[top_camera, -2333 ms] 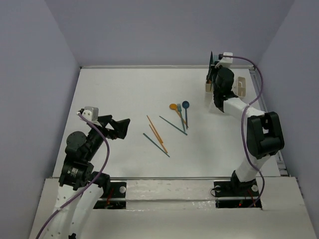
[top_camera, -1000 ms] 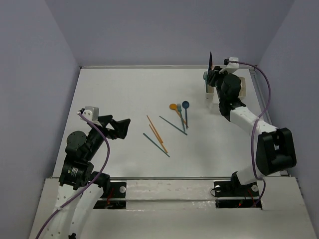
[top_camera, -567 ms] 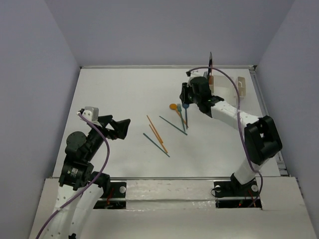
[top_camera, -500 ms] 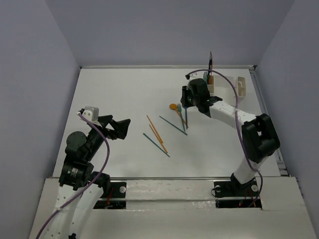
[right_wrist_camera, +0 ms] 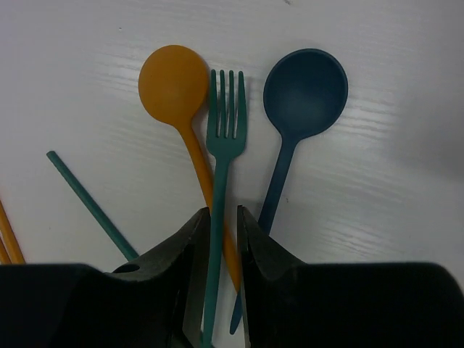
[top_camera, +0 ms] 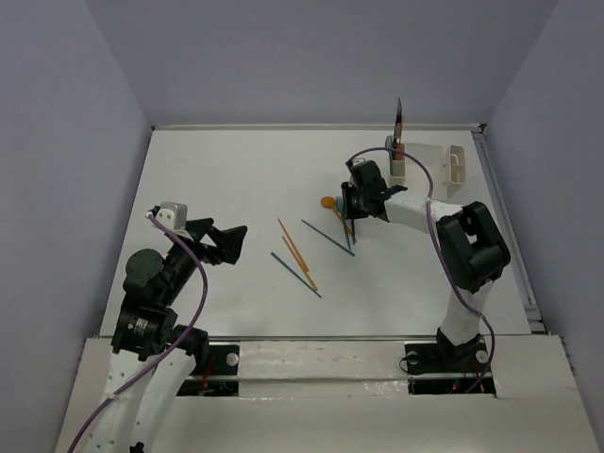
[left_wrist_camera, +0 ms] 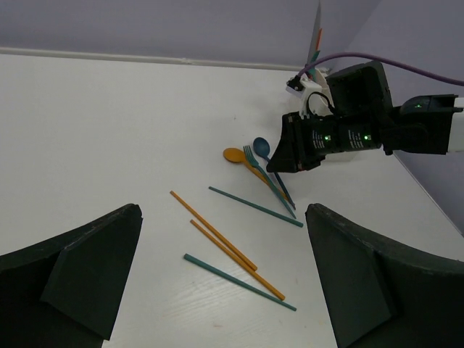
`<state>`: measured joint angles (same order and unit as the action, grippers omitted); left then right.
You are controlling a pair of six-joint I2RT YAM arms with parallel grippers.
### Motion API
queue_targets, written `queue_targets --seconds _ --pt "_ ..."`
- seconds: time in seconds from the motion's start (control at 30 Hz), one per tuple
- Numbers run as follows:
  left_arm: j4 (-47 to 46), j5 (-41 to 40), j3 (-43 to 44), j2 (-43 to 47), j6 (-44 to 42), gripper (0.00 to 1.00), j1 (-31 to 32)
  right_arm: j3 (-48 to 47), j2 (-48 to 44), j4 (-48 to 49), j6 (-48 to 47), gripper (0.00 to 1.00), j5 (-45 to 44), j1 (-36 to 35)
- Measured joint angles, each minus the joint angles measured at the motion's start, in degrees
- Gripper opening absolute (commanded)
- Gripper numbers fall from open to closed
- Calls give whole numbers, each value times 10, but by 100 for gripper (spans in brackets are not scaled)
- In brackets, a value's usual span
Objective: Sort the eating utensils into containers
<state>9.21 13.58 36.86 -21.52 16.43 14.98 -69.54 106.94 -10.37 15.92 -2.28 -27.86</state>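
Note:
My right gripper is down at the table, its jaws open only narrowly, straddling the handle of a teal fork. The fork lies flat between an orange spoon and a dark blue spoon; the orange handle also runs under the jaws. In the top view this gripper is left of the white caddy, where a knife stands upright in an end cup. Two orange chopsticks and two teal chopsticks lie nearer the left gripper, which hangs open and empty above the table.
The caddy stands at the back right near the table's edge rail. A teal chopstick lies just left of the right fingers. The right arm's purple cable loops over the table beside the caddy.
The right arm has swung from the caddy leftward and down onto the spoon and fork cluster, and its jaws have narrowed around the fork handle. The left arm has not moved.

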Motion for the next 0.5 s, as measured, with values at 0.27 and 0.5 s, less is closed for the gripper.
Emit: queue_targets --seconds 0.27,0.5 --pt "0 0 0 0 0 99 0 -24 29 -3 2 28 8 0" --pt "0 0 0 0 0 99 0 -28 42 -3 3 26 8 0"
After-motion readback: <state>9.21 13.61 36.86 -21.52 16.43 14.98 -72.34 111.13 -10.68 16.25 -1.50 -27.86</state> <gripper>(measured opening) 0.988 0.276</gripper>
